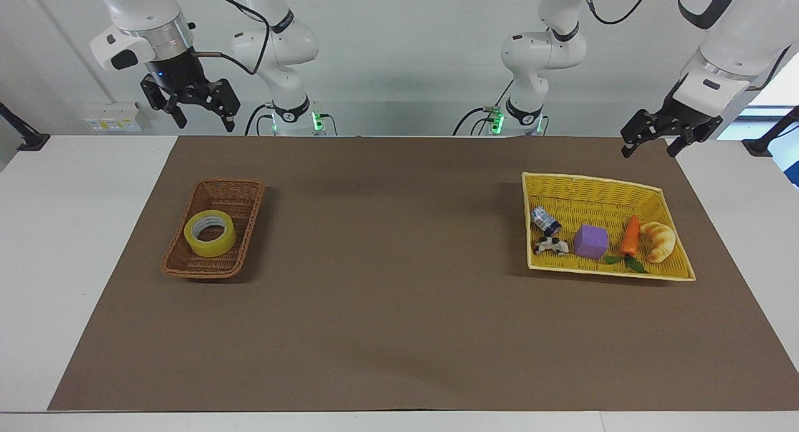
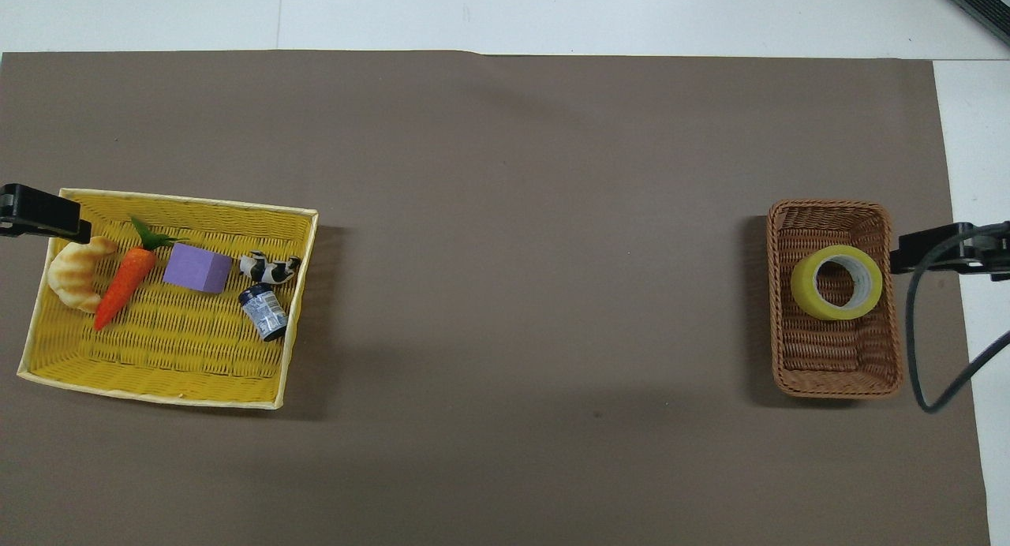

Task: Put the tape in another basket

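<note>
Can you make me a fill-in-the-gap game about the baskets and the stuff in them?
1. The tape lies in the ____ basket.
2. In the yellow basket, the purple cube sits between the toy cow and the ____.
3. Beside the carrot, toward the left arm's end of the table, lies a ____.
4. The right gripper holds ____.

Missing words: brown; carrot; croissant; nothing
</note>
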Controlling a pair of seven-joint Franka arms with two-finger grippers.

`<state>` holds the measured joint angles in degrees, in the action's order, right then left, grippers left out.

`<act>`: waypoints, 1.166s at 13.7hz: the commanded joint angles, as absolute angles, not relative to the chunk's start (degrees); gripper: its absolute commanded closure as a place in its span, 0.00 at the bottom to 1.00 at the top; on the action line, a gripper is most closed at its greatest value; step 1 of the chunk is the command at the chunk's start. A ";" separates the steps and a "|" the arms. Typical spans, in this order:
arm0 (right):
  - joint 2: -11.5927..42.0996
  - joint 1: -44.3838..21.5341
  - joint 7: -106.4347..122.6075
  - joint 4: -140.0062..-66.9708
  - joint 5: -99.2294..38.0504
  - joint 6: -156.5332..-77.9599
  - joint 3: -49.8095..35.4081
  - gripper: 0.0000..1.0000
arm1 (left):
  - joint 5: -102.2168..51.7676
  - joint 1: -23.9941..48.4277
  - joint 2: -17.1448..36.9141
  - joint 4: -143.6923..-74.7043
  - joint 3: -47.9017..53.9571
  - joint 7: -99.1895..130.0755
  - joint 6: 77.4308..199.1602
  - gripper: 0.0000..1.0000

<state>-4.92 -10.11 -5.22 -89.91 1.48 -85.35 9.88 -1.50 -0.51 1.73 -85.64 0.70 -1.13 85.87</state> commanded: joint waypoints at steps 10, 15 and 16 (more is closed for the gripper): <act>-6.59 -9.58 0.09 -89.38 2.81 -82.09 10.11 0.00 | -1.49 -0.97 0.62 -86.57 0.97 -0.62 85.52 0.00; -6.42 -8.70 -0.35 -89.12 2.29 -82.35 10.11 0.00 | -1.49 -0.97 0.62 -86.66 0.97 -0.70 85.52 0.00; -6.42 -8.70 -0.26 -89.12 2.37 -82.70 10.11 0.00 | -1.49 -0.97 0.62 -86.57 0.97 -0.70 85.52 0.00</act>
